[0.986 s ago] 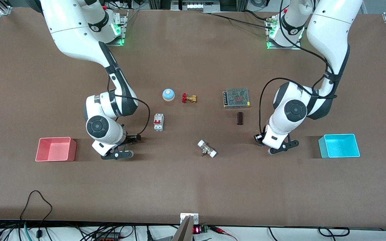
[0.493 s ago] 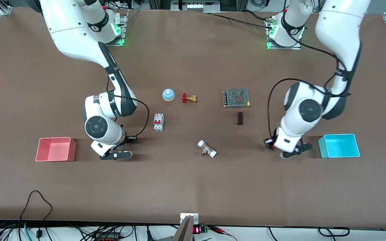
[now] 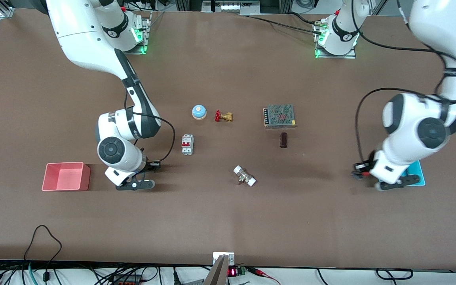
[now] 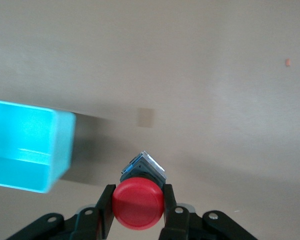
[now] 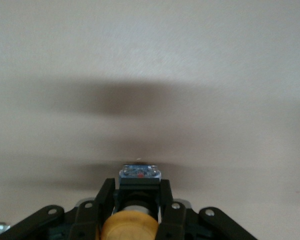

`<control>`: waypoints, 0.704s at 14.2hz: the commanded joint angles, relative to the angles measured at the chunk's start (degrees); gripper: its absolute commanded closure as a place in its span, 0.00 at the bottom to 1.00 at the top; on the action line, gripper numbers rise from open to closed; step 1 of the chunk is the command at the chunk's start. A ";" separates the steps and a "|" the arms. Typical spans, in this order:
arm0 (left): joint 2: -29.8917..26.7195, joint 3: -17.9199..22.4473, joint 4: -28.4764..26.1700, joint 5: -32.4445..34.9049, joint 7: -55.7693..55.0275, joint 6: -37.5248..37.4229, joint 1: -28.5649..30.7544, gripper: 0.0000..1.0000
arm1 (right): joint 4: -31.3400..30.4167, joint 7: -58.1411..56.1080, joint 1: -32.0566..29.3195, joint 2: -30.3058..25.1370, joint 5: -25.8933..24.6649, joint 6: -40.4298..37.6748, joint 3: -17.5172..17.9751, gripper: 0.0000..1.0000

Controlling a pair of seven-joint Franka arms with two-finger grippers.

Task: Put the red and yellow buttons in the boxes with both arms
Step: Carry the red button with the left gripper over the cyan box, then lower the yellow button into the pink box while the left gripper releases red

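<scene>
My left gripper is shut on the red button by its round cap. It holds the button above the table just beside the cyan box, whose corner shows in the left wrist view. The left arm's hand hides most of that box in the front view. My right gripper is shut on the yellow button, whose dark body sits between the fingers. It is low over the bare table between the pink box and a circuit breaker.
Around the table's middle are a white and red circuit breaker, a blue domed bell, a brass valve with a red handwheel, a mesh-topped power supply, a small dark block and a white-ended fitting.
My left arm has swung toward the cyan box with the red button and now covers most of it. My right gripper has shifted slightly toward the pink box.
</scene>
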 commanded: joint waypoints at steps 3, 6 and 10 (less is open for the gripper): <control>-1.25 -0.56 0.22 1.31 14.39 -1.76 8.19 0.66 | 2.46 -1.52 -5.91 -4.49 -0.20 -4.24 -0.71 0.70; -0.63 -0.56 0.30 0.96 21.78 -1.15 12.85 0.66 | 8.95 -6.16 -11.26 -4.23 0.06 -12.57 -1.51 0.70; 3.22 -0.47 0.04 1.21 23.56 2.89 14.27 0.66 | 10.39 -14.42 -18.12 -3.79 -0.29 -14.71 -1.51 0.73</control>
